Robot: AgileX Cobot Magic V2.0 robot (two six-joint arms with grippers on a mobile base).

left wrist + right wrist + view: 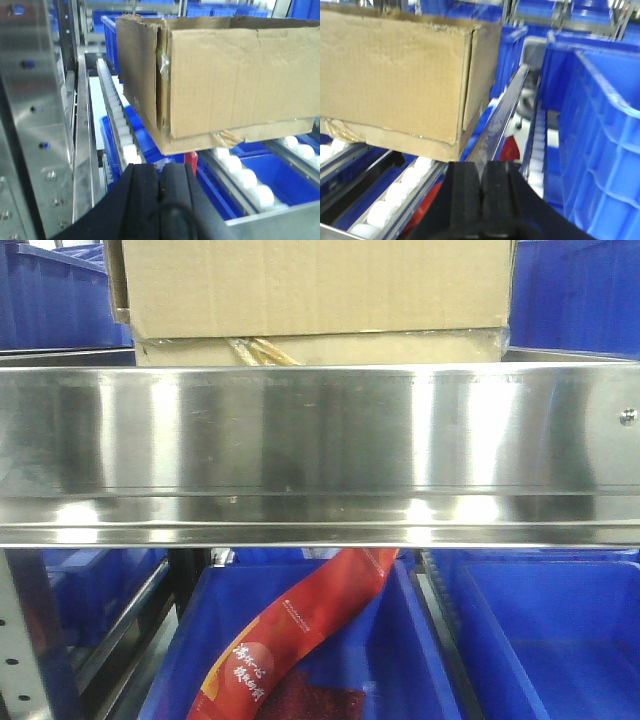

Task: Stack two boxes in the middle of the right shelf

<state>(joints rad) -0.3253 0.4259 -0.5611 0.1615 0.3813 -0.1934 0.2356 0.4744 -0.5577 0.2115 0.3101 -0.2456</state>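
The tall brown cardboard box [310, 285] sits on the thin flat box [320, 348], which has peeling yellowish tape. Both rest on the white rollers of the steel shelf tier behind its broad shiny front lip [320, 440]. The stack also shows in the left wrist view, tall box [225, 75] over flat box [235, 137], and in the right wrist view, tall box [400, 75] over flat box [405, 140]. My left gripper [161, 170] is shut and empty, just in front of the stack's left end. My right gripper [481, 167] is shut and empty, in front of its right end.
Blue plastic bins [600, 130] stand to the right of the stack and on the tier below [540, 640]. A red printed bag [300, 640] lies in a lower bin. A perforated steel upright [30, 115] stands at the left. White rollers [240, 175] run under the boxes.
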